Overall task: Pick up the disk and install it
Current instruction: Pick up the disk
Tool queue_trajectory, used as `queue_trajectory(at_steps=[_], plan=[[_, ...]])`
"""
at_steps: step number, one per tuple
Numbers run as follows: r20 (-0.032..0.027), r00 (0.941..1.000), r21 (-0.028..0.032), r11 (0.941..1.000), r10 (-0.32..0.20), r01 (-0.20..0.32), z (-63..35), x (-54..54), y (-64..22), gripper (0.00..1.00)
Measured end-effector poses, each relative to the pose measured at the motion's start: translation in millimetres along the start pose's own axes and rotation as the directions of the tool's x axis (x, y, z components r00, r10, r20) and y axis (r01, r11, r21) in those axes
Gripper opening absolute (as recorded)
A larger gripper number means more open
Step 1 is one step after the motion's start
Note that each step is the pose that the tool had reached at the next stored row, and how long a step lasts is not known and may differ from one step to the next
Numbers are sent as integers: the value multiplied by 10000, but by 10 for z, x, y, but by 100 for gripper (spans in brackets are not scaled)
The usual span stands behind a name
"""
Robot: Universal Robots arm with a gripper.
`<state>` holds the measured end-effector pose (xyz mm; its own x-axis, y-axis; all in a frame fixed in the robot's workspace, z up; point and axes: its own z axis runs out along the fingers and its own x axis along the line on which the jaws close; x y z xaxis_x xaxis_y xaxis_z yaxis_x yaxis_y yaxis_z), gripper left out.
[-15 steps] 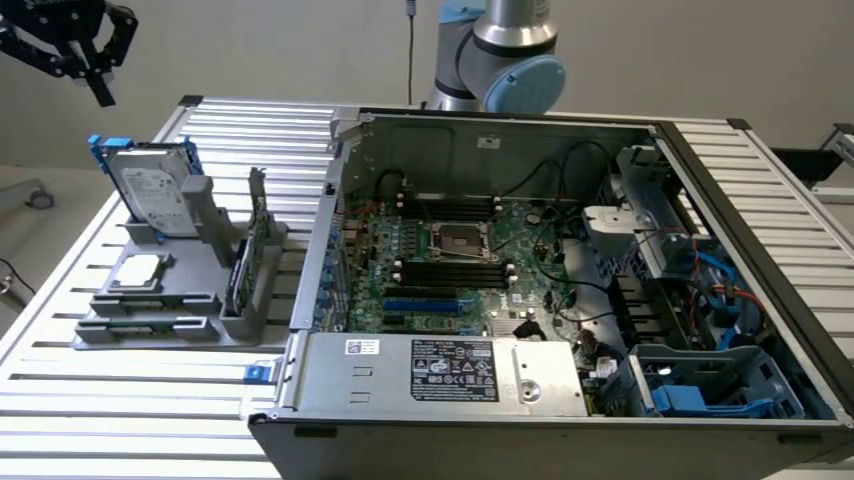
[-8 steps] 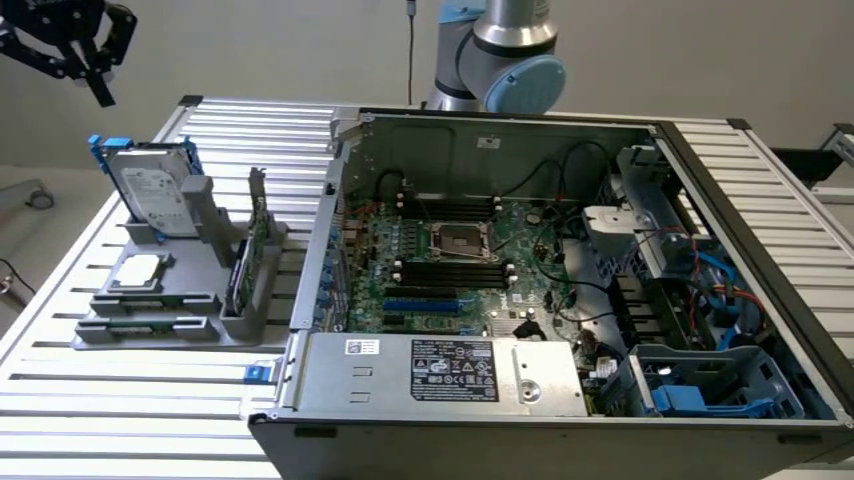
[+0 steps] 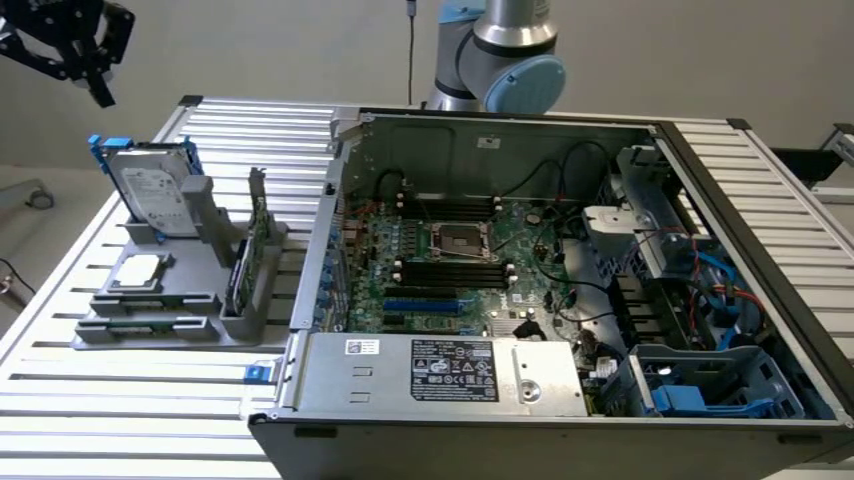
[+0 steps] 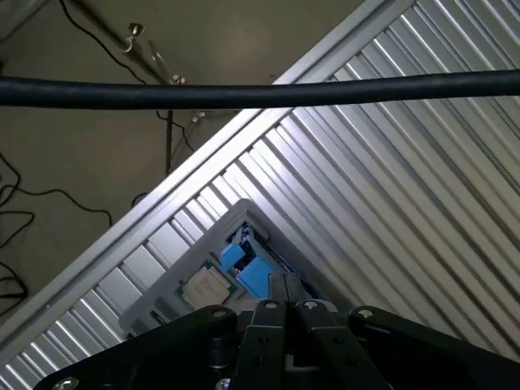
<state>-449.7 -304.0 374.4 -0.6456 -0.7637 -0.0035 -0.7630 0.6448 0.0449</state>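
Note:
The disk [image 3: 151, 190], a silver-grey drive with a white label in a blue carrier, leans upright in a grey holder [image 3: 187, 250] at the exterior view's left. My black gripper [image 3: 100, 92] hangs well above it near the table's far left corner, holding nothing. In the wrist view its fingers [image 4: 272, 313] press together, shut. Just past them the disk's blue carrier [image 4: 248, 264] shows from above.
The holder also carries a small square silver chip [image 3: 140, 272] [image 4: 207, 286] and a thin green card [image 3: 247, 270]. An open computer case [image 3: 534, 250] lies on the slatted metal table [image 3: 80, 400], with blue drive bays [image 3: 707, 385] at its near right. A black cable [image 4: 244, 93] crosses the wrist view.

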Motion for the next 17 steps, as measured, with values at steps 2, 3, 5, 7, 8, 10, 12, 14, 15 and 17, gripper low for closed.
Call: queue_trajectory(at_steps=[2,3,5,7,8,10,12,14,15,17], plan=[[-16,9994,-1,9994,-360,360,1,0,0,11],[-25,9985,-3,9985,-539,539,1,0,0,11],[-41,9958,-5,9958,-914,914,2,0,0,11],[-58,9918,-8,9918,-1277,1277,2,0,0,11],[-65,9893,-10,9894,-1455,1455,3,0,0,11],[-82,9835,-14,9835,-1808,1808,3,0,0,11],[-97,9763,-18,9764,-2160,2160,4,0,0,11],[-112,9678,-24,9678,-2516,2516,5,0,0,11],[-120,9626,-26,9627,-2705,2705,6,0,0,11],[-136,9523,-32,9524,-3048,3048,6,0,0,11]])
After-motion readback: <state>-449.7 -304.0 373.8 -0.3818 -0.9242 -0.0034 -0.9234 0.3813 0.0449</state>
